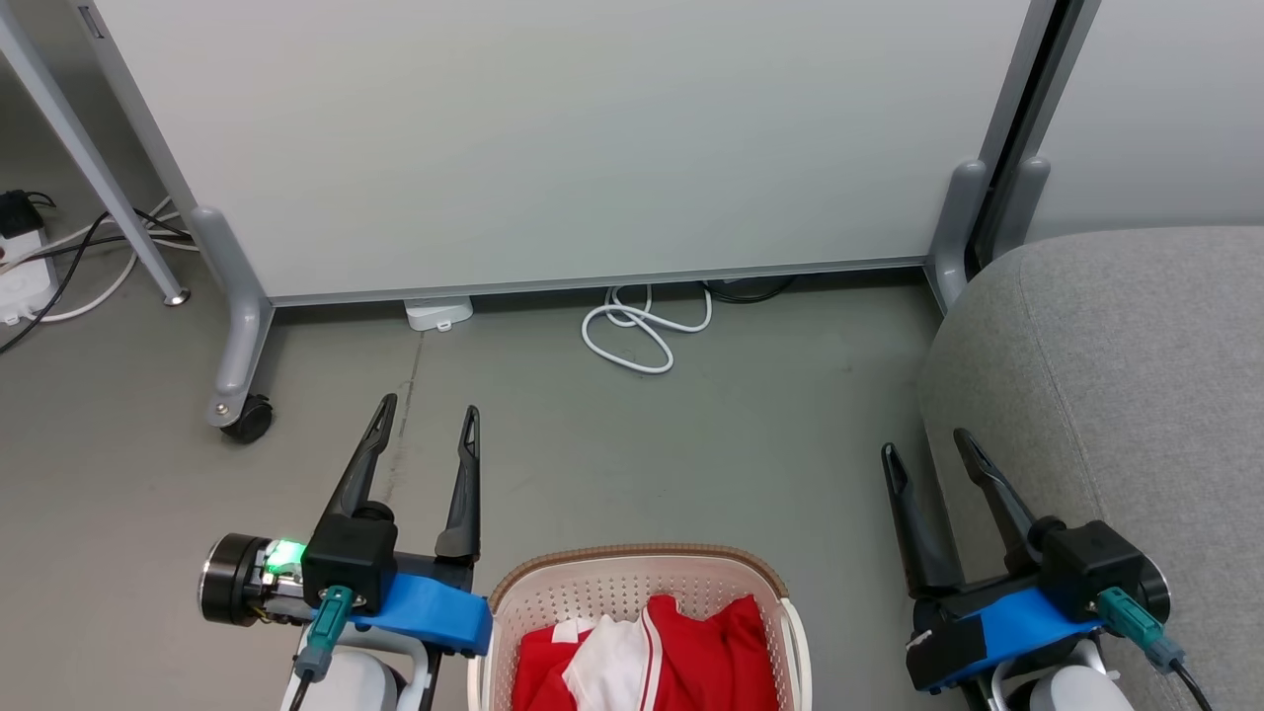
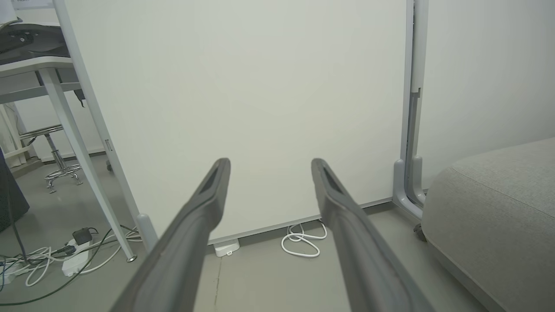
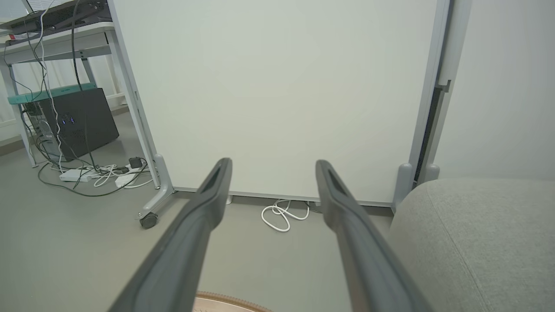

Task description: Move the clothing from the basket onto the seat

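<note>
Clothing (image 1: 711,642) sits in the basket (image 1: 632,553) between our left gripper (image 1: 430,407) and right gripper (image 1: 927,444), both spread wide and empty, ready to reach in; seat (image 1: 1136,395) alongside.

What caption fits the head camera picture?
Open left gripper and right gripper flank the basket of red clothing, grey seat at right.

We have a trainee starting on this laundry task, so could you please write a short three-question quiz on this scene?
1. True or false: the red clothing already lies on the grey seat.
2. The seat stands on which side of the laundry basket? A) robot's left B) robot's right
3. Fill in: the fingers of the left gripper and right gripper are ____.
Key: 1 false, it is in the basket; 2 B; 3 open.
</note>
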Robot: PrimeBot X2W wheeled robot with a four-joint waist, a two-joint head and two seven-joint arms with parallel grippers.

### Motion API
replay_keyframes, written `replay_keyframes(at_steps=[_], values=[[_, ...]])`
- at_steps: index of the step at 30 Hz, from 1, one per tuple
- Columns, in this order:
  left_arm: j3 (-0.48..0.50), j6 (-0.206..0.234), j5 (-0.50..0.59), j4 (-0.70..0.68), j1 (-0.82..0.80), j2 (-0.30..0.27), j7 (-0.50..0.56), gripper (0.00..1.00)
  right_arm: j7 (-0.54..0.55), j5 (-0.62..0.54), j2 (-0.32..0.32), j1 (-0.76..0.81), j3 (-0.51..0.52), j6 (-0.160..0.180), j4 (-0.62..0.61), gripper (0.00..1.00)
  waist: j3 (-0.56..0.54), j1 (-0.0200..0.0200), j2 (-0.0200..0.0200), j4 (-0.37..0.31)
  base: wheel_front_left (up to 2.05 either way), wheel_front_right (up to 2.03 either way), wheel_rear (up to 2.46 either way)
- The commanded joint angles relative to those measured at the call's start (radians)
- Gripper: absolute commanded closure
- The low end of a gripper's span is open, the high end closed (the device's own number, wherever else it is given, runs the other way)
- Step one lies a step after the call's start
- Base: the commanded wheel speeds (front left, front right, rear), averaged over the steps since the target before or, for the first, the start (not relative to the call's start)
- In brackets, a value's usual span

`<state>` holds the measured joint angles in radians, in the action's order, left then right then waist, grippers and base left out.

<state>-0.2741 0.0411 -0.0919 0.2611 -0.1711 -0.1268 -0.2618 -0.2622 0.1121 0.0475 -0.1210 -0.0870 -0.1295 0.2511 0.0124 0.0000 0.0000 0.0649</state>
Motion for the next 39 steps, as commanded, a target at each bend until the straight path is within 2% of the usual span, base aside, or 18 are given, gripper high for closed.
replay_keyframes(at_steps=[1, 20, 25, 33, 39], values=[[0.004, -0.005, 0.006, 0.003, -0.014, 0.000, -0.005, 0.00, -0.004, 0.002, 0.005, -0.012, 0.001, -0.002, 0.007, 0.00, 0.000, 0.0000, 0.0000, 0.000, 0.00, 0.00, 0.00], [0.030, -0.032, 0.025, 0.014, -0.012, 0.021, -0.005, 0.00, -0.004, 0.015, 0.005, -0.026, 0.007, -0.002, 0.034, 0.00, 0.010, 0.0000, 0.0000, -0.002, 0.00, 0.00, 0.00], [0.011, -0.059, 0.041, 0.039, -0.047, 0.022, -0.005, 0.00, -0.004, 0.010, 0.005, -0.039, 0.005, -0.002, 0.000, 0.00, 0.043, 0.0000, 0.0000, -0.009, 0.00, 0.00, 0.00], [-0.050, -0.120, 0.079, 0.164, -0.182, 0.012, -0.004, 0.00, -0.004, -0.007, 0.004, -0.101, -0.008, -0.002, -0.078, 0.00, 0.176, 0.0000, 0.0000, -0.056, 0.00, 0.00, 0.00], [-0.119, -0.149, 0.111, 0.280, -0.323, 0.004, -0.004, 0.00, -0.004, -0.021, 0.005, -0.200, -0.029, -0.001, -0.134, 0.00, 0.348, 0.0000, 0.0000, -0.109, 0.00, 0.00, 0.00]])
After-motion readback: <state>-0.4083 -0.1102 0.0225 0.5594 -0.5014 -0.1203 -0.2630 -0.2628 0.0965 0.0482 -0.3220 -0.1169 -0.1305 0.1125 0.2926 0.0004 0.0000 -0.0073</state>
